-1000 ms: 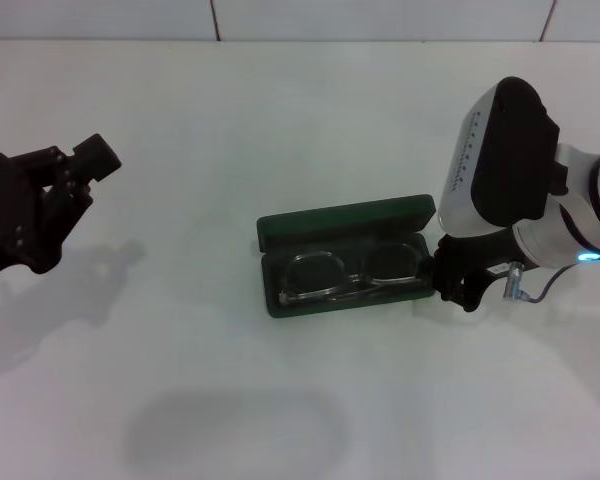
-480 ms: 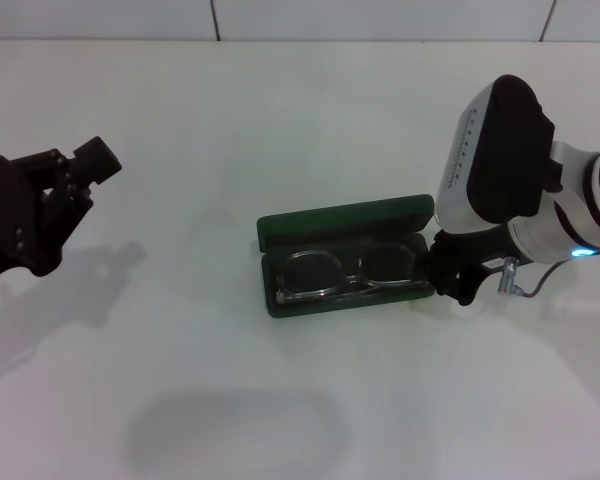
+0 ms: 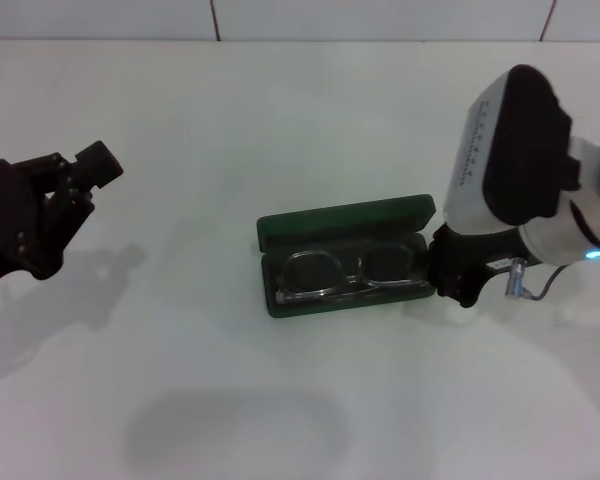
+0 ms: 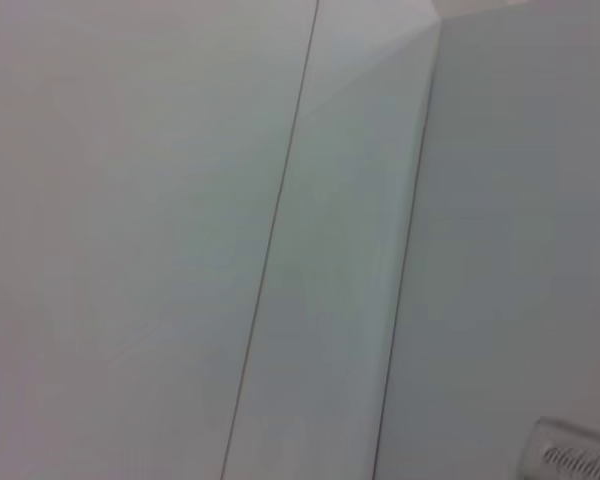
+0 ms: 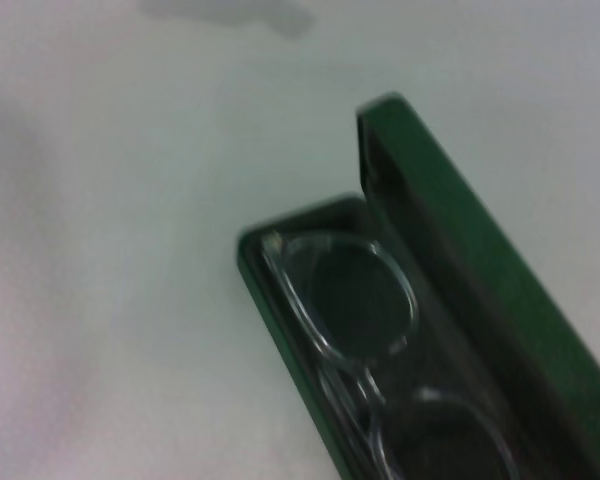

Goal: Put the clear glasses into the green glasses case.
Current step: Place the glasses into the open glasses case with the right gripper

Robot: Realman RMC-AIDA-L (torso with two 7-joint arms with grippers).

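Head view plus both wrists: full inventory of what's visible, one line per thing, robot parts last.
green glasses case: one, dark green, mid-table, lid open and standing up at the far side.
clear glasses: one pair, transparent, lying inside the case's dark-lined base.
table: one, white, under everything.
wall: white panels with a thin seam, behind the table; most of what the left wrist view shows.
left gripper: one, black, at the table's left edge, far from the case.
right gripper: one, black on a white arm, at the case's right end.
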